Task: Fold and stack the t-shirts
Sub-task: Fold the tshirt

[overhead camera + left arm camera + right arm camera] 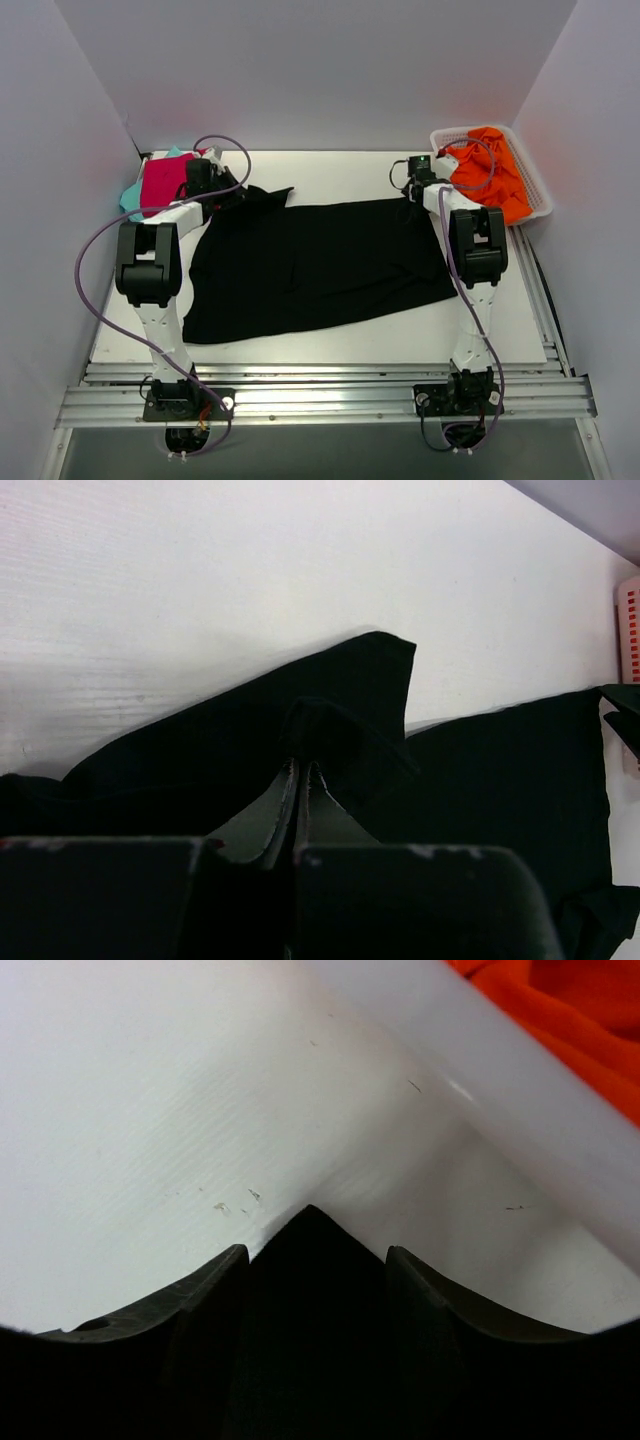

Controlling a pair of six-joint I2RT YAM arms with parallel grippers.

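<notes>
A large black t-shirt (310, 265) lies spread flat over the middle of the white table. My left gripper (228, 193) is at the shirt's far left corner by the sleeve; in the left wrist view (303, 770) the jaws are shut, pinching a raised fold of the black cloth (500, 770). My right gripper (413, 200) is at the shirt's far right corner; in the right wrist view (315, 1255) the fingers stand apart with a pointed corner of black cloth (312, 1300) lying between them. A magenta-pink shirt (162, 180) lies on a teal one (132, 197) at the far left.
A white basket (537, 203) holding orange cloth (490, 170) stands at the far right corner, close to the right gripper; its wall (480, 1060) and the orange cloth (570, 1020) show in the right wrist view. Grey walls enclose the table on three sides.
</notes>
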